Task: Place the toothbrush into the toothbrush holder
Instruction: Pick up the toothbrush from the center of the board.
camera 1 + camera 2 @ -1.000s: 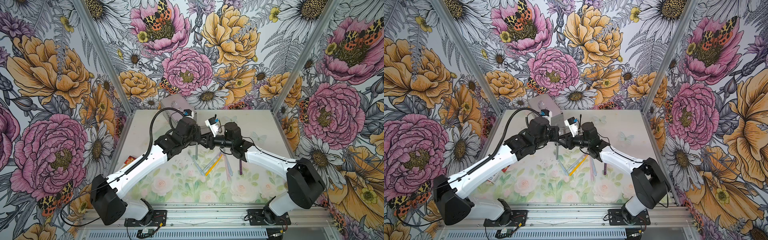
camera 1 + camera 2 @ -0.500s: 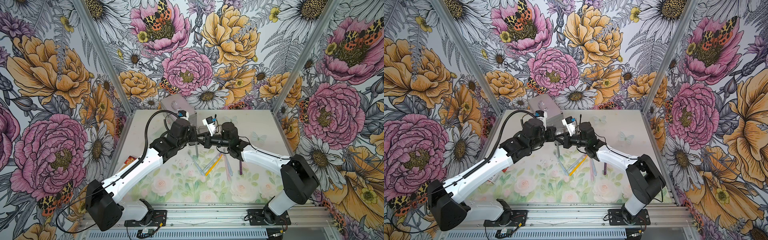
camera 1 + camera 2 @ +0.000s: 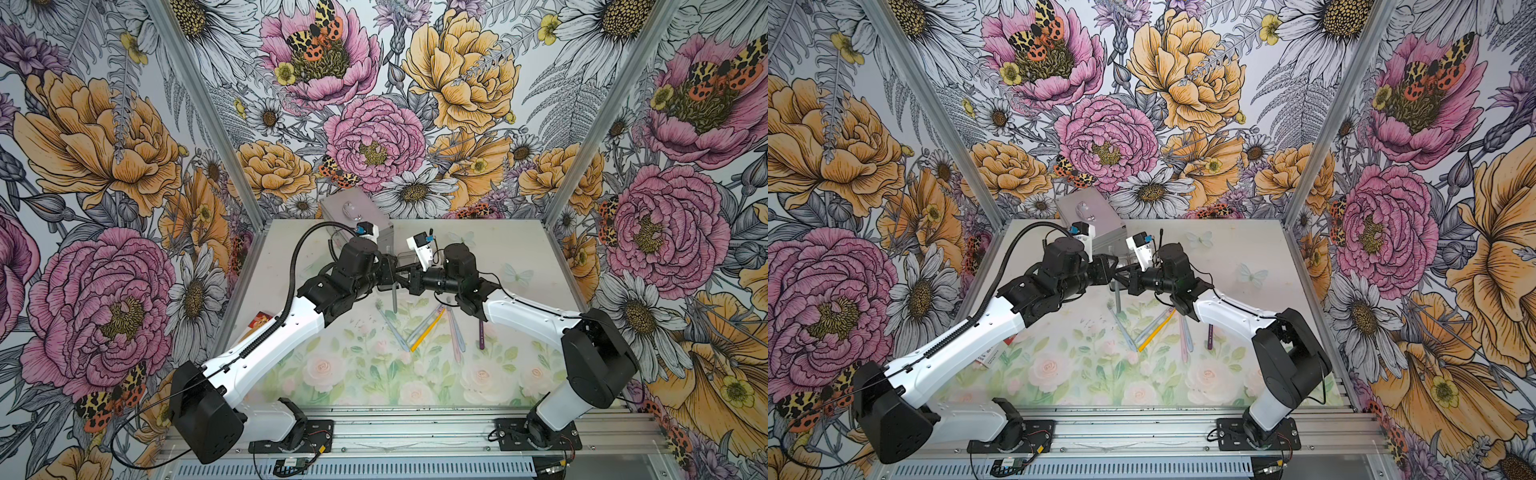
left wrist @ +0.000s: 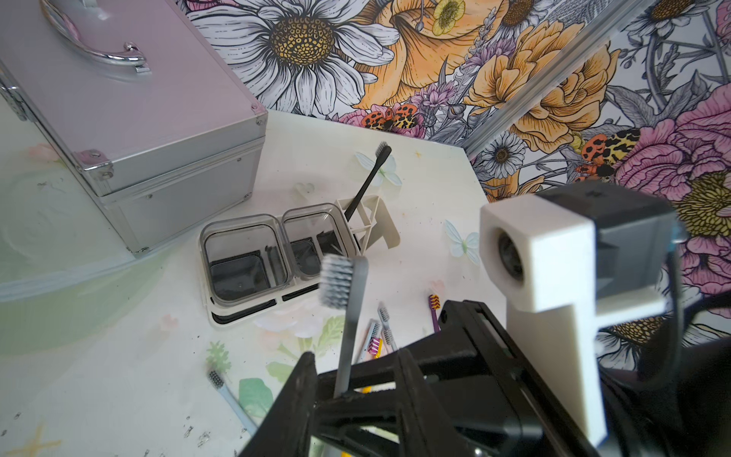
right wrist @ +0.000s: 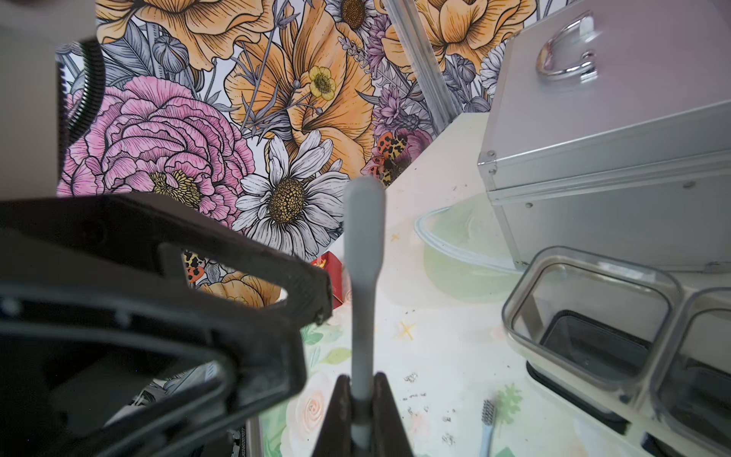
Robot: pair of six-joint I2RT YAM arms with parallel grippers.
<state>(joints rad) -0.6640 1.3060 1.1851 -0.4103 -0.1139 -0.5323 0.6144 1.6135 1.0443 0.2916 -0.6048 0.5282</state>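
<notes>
A grey toothbrush hangs upright above the table, bristles up, in both top views. My right gripper is shut on its handle. My left gripper faces it from the other side, open, its fingers apart on either side of the handle. Just behind stands the toothbrush holder, white with two clear-rimmed square cups. A black toothbrush stands in its end compartment. In both top views the arms mostly hide the holder.
A silver case with a chrome handle sits at the back left, close to the holder. Several loose toothbrushes lie on the floral mat, with a purple one to the right. A red box lies at the left edge.
Both wrists have shifted a little toward the back left with the grey toothbrush. The left jaws, shut on it before, now stand apart; the right jaws have closed on it.
</notes>
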